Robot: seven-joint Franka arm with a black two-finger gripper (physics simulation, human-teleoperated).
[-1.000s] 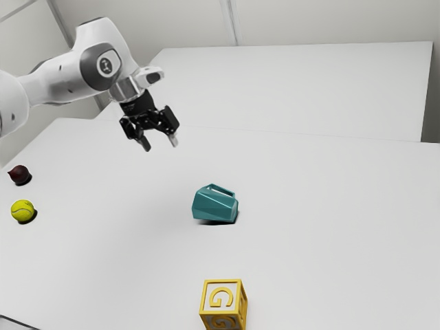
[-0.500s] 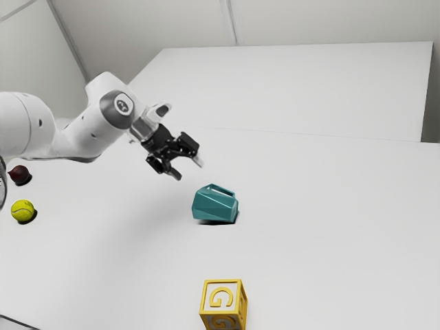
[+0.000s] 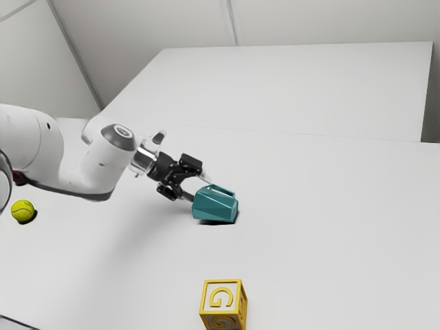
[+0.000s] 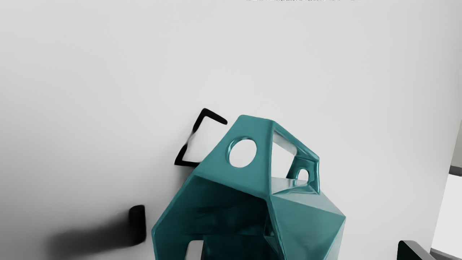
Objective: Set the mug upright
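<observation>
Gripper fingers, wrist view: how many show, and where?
2. One grey finger overlaps the open mouth of the teal faceted mug; the other finger, black and grey, stands outside the mug, apart from its wall.

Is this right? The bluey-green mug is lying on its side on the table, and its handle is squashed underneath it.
Not quite: the handle isn't underneath. It's on the mug's upper side, as the exterior view shows. The mug is lying on its side on the table.

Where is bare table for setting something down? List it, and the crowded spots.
Free: the table between the mug and letter block, and the wide stretch to the exterior view's right of both. Crowded: the mug's open end, where the gripper is.
</observation>
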